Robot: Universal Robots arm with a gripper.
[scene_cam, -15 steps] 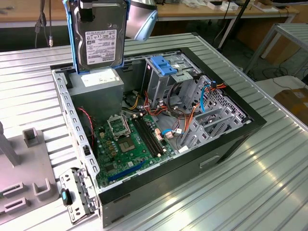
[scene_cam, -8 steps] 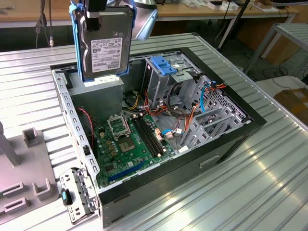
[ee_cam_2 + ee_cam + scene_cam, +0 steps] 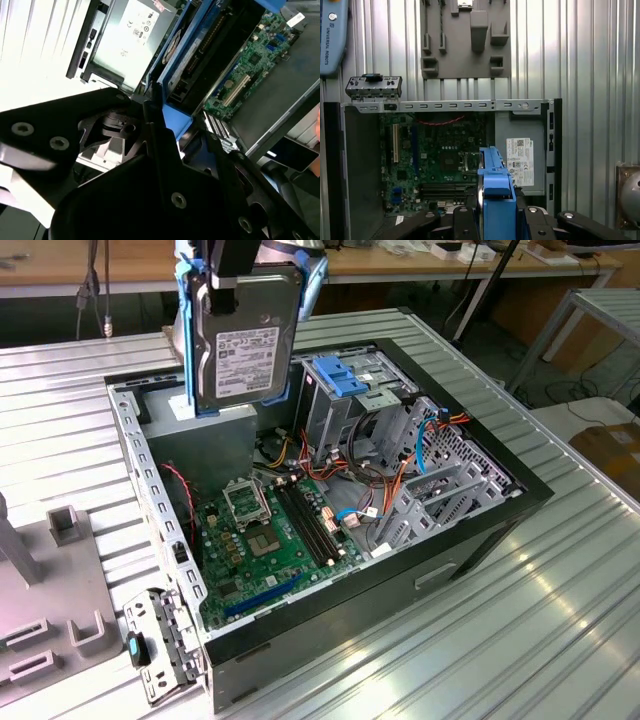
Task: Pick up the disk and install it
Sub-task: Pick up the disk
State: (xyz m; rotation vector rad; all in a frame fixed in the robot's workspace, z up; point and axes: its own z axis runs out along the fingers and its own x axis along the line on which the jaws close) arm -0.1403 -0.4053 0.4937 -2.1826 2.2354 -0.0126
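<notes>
The disk [image 3: 246, 343], silver-grey with a white printed label and blue side rails, hangs upright above the back corner of the open computer case [image 3: 470, 540]. My gripper [image 3: 224, 290] is shut on its upper part, with a black finger across the label side. In the first wrist view the disk [image 3: 495, 187] shows edge-on, its blue rail between the two black fingers [image 3: 462, 220]. The second wrist view shows the disk [image 3: 192, 60] running away from the black gripper body, over the case.
Below the disk sit the grey power-supply box [image 3: 520, 161] and the green motherboard [image 3: 270, 530]. A metal drive cage with a light-blue handle [image 3: 340, 375] stands beside it, with orange and blue cables [image 3: 400, 475] nearby. A grey fixture plate [image 3: 45, 610] lies on the ribbed table.
</notes>
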